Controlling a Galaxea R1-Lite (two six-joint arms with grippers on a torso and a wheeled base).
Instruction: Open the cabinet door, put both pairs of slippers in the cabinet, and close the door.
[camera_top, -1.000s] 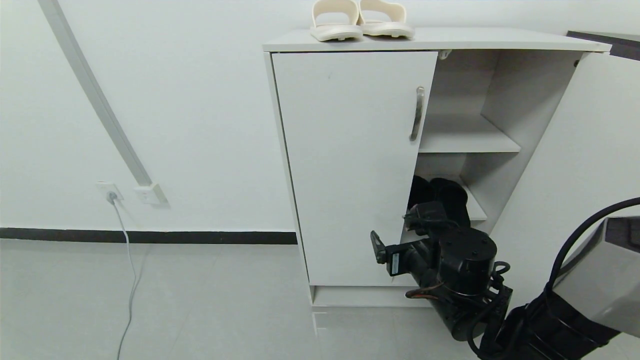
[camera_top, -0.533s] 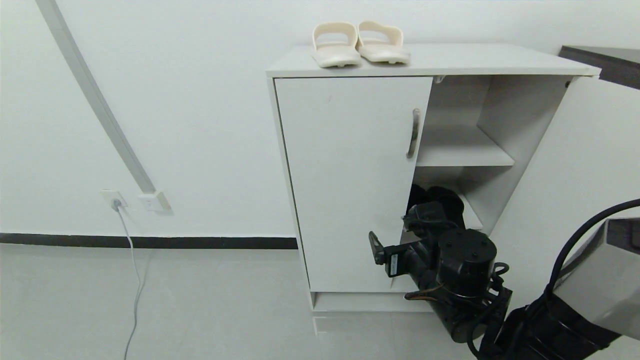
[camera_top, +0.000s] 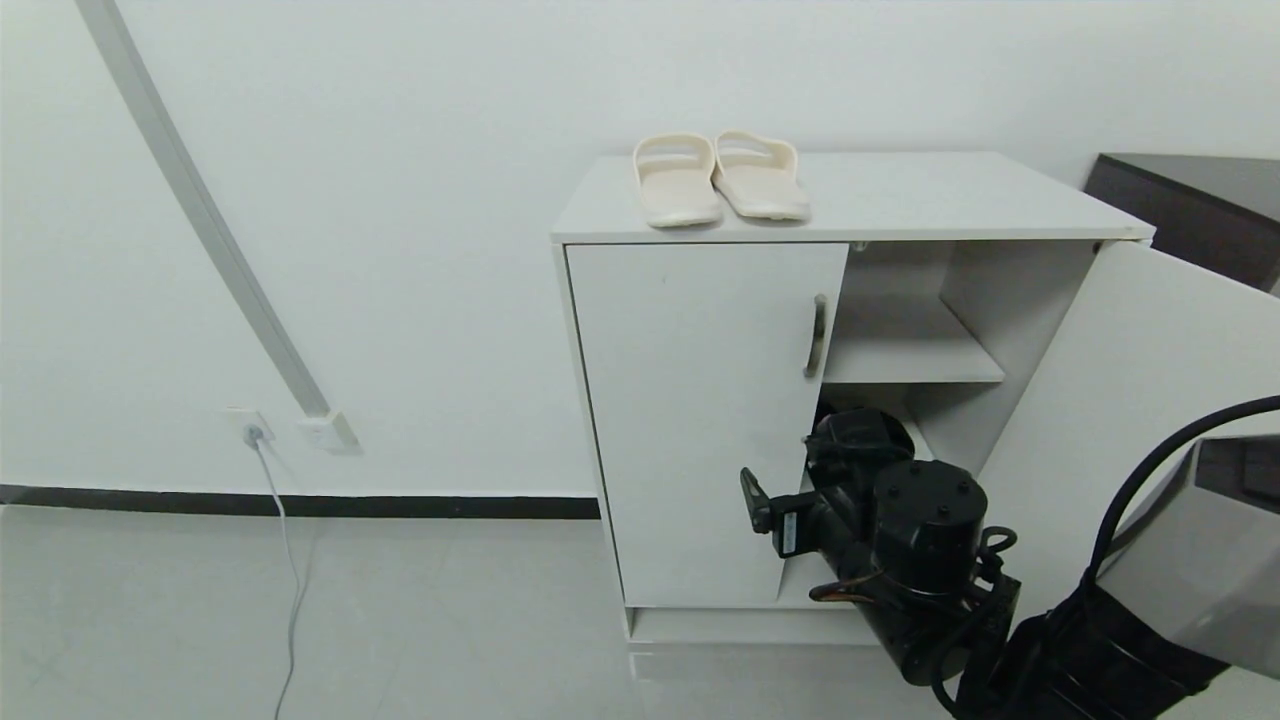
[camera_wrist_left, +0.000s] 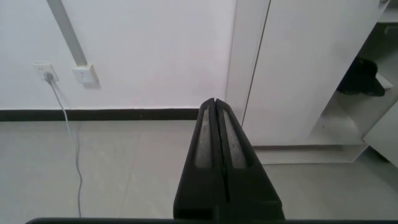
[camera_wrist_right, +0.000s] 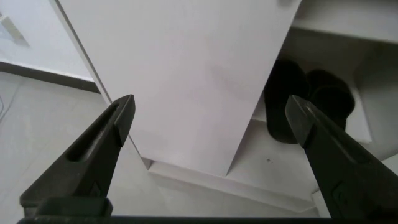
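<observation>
Two pairs: cream slippers (camera_top: 718, 178) sit on the cabinet (camera_top: 950, 195) top; black slippers (camera_wrist_right: 309, 93) lie on a lower shelf (camera_wrist_right: 273, 155) inside, just past the closed left door (camera_top: 700, 420) edge. The right door (camera_top: 1130, 400) stands wide. The right gripper (camera_wrist_right: 210, 106), fingers (camera_wrist_right: 99, 149) spread and empty, faces the opening; the left gripper (camera_wrist_left: 214, 106), fingers clenched, hangs over floor (camera_wrist_left: 124, 180) to the left.

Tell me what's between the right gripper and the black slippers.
Nothing blocks them: in the right wrist view the open right gripper looks past the edge of the shut door at the black slippers, open air between.
</observation>
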